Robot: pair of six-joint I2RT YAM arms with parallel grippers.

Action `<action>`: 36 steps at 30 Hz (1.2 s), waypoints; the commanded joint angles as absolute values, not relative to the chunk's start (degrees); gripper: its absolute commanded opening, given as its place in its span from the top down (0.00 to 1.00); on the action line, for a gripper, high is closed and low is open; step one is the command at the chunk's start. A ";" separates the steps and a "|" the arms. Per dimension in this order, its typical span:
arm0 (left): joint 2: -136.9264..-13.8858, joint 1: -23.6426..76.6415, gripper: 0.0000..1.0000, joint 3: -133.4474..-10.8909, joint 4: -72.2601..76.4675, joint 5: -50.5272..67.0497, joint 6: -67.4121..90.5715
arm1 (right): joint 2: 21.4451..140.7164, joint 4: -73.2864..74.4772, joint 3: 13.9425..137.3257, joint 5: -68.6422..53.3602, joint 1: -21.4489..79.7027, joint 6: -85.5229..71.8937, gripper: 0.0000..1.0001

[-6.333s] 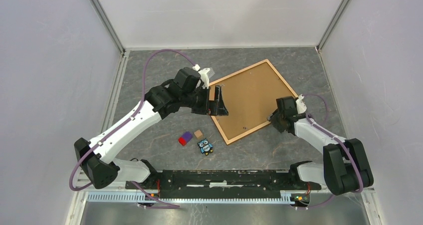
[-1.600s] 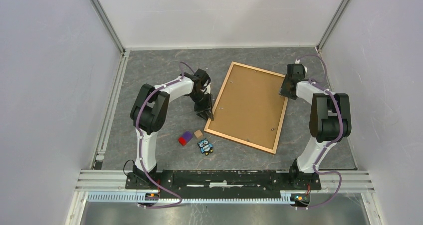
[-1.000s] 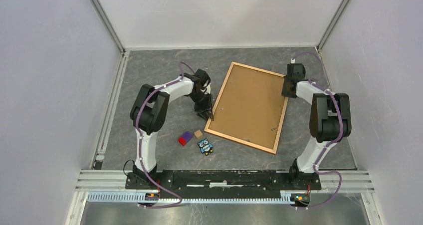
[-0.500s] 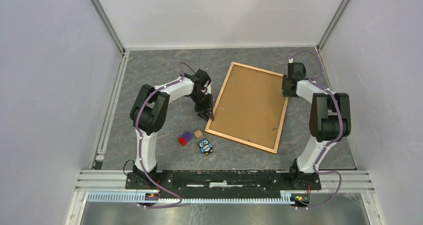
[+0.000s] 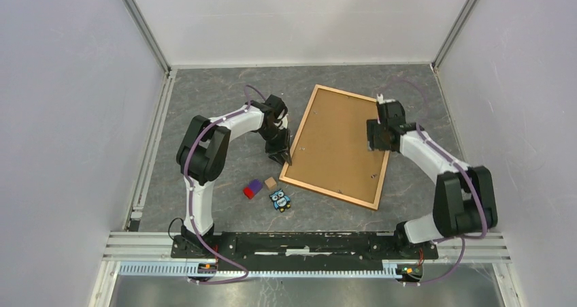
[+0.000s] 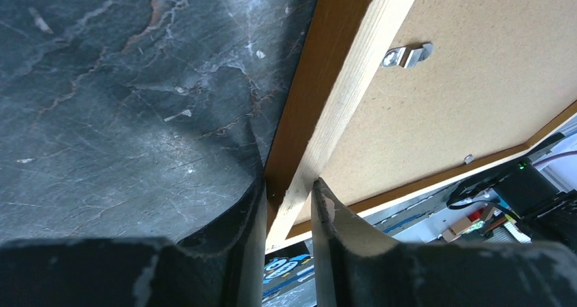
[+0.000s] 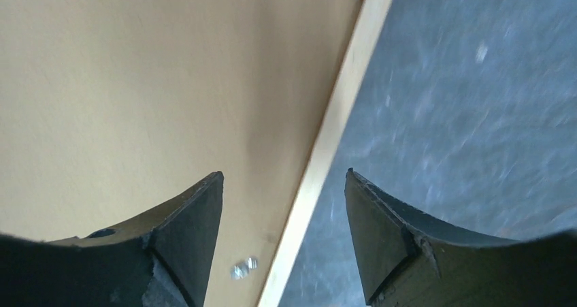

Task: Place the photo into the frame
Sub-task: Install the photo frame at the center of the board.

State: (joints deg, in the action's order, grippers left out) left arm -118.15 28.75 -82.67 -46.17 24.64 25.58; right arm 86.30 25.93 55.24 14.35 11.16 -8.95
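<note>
The frame [image 5: 328,194] lies face down on the grey table, its light-orange moulding around a brown backing board [image 5: 337,143]. My left gripper [image 5: 282,154] is shut on the frame's left rail near the lower left corner. In the left wrist view the wooden rail [image 6: 340,69] runs between the two fingers of the left gripper [image 6: 289,184]. My right gripper [image 5: 375,141] hangs open over the right rail. In the right wrist view its fingers straddle the rail [image 7: 340,109], with the right gripper [image 7: 282,178] holding nothing. The photo is out of view.
A red-and-purple block [image 5: 253,188], a small tan block [image 5: 271,182] and an owl figure [image 5: 279,199] lie just left of the frame's lower left corner. A metal clip [image 6: 406,54] sits on the backing board [image 6: 463,96]. White walls enclose the table.
My right gripper has opened, left the frame's upper right corner and moved inward and nearer along the right rail. The left gripper and the frame have also moved.
</note>
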 commanded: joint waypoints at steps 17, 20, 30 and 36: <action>-114.98 29.05 0.67 -81.49 -45.47 27.55 26.63 | 65.83 27.29 32.84 8.73 10.73 -29.72 0.33; -115.11 29.03 0.67 -81.64 -45.43 27.82 26.63 | 64.19 25.99 30.55 9.48 10.98 -31.17 0.33; -115.01 29.01 0.68 -81.59 -45.48 27.66 26.63 | 65.60 23.69 30.12 9.86 11.82 -32.14 0.32; -114.91 29.05 0.68 -81.57 -45.44 27.77 26.54 | 65.83 23.90 31.11 13.99 11.79 -32.59 0.34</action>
